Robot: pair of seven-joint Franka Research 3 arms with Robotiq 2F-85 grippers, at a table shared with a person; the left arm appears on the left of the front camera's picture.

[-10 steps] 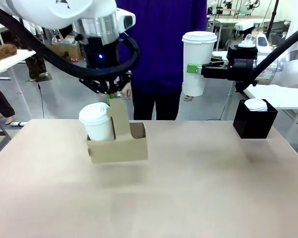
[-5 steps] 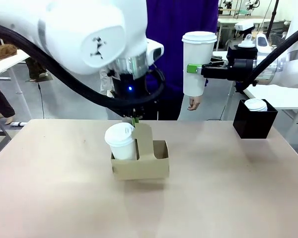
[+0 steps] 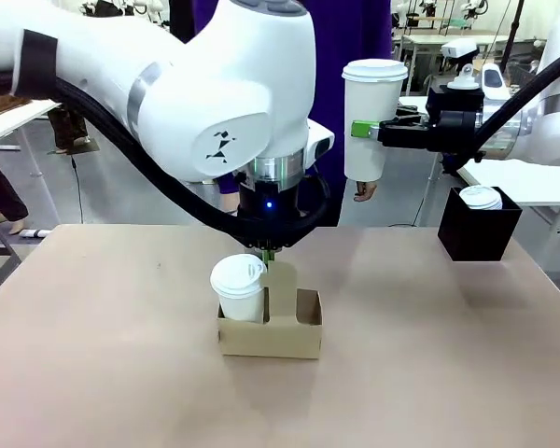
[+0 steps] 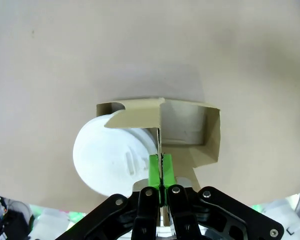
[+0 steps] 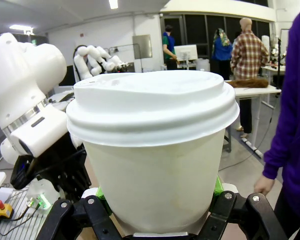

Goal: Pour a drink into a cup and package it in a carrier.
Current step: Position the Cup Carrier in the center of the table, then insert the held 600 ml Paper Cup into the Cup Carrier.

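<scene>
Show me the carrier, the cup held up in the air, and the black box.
carrier (image 3: 266, 339): front view, on its front wall.
raised cup (image 3: 365, 98): front view, on its upper side wall.
black box (image 3: 474, 239): front view, on its front face.

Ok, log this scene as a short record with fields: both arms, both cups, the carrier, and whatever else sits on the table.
left jaws: shut on the upright handle tab of the low brown cardboard carrier
carrier position: near the middle of the tan table, on it or barely above it; contact unclear
carrier slots: one holds a lidded white paper cup, the other is empty
right jaws: shut on a second tall lidded white paper cup, held upright in the air
black square box: far right of the table, white lids stacked inside
</scene>
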